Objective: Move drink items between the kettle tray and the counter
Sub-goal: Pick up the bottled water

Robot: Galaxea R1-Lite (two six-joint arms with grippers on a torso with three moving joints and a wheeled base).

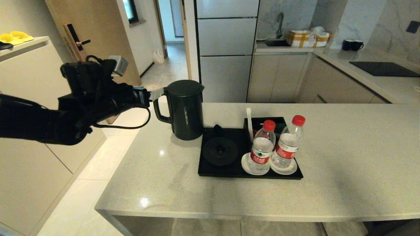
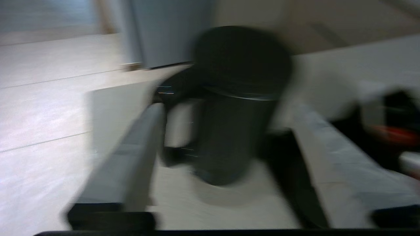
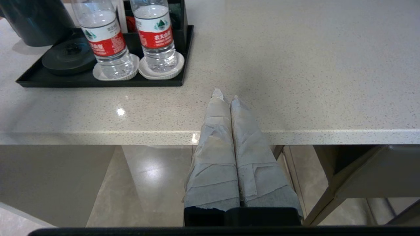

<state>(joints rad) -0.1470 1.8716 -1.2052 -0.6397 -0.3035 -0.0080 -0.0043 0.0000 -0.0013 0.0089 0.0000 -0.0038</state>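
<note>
Nearest in the head view, the counter (image 1: 183, 193) carries the kettle tray (image 1: 210, 170) near its middle, two bottles (image 1: 261, 149) on saucers; the kettle (image 1: 185, 109) stands on the counter beside the tray's left edge. Left wrist view: left gripper (image 2: 226, 137) spread around the kettle. Right wrist view: right gripper (image 3: 228, 98) pressed together at the front edge.
</note>
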